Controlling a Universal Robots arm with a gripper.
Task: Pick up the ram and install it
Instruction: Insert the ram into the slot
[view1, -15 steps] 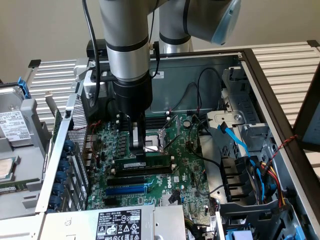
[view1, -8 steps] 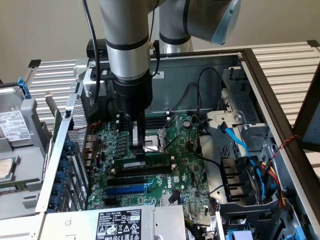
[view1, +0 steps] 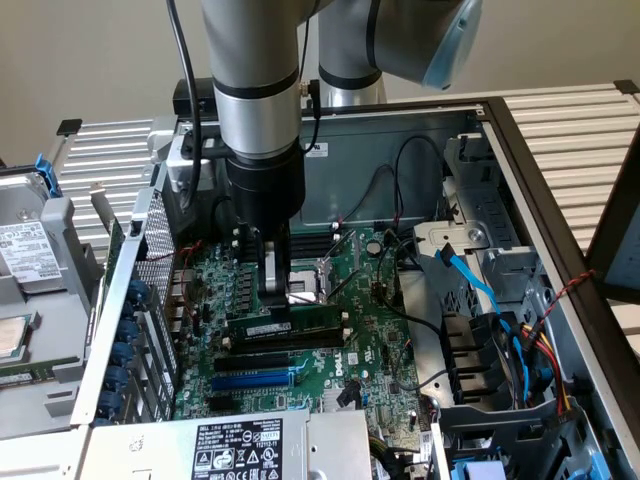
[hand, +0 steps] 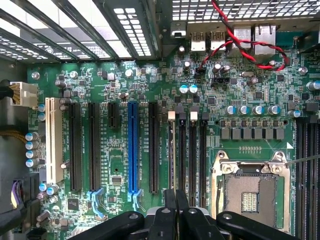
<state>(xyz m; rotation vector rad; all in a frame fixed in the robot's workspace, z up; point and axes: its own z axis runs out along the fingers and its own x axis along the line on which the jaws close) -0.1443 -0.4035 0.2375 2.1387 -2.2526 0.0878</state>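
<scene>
Over the green circuit board (view1: 380, 370) of an open computer case (view1: 400, 150), the robot's claw (view1: 274, 300) is pinched shut on the top edge of the memory stick (view1: 300, 327). The stick stands upright in a black slot, just behind an empty black slot (view1: 275, 357) and a blue slot (view1: 262, 380). The pickup looks done; whether the stick is fully clicked home cannot be told. To the exterior view's right, a blue cable (view1: 470, 275) loops past drive bays. The case lies on a pale slatted table (view1: 570, 120) before a plain beige wall (view1: 90, 60).
</scene>
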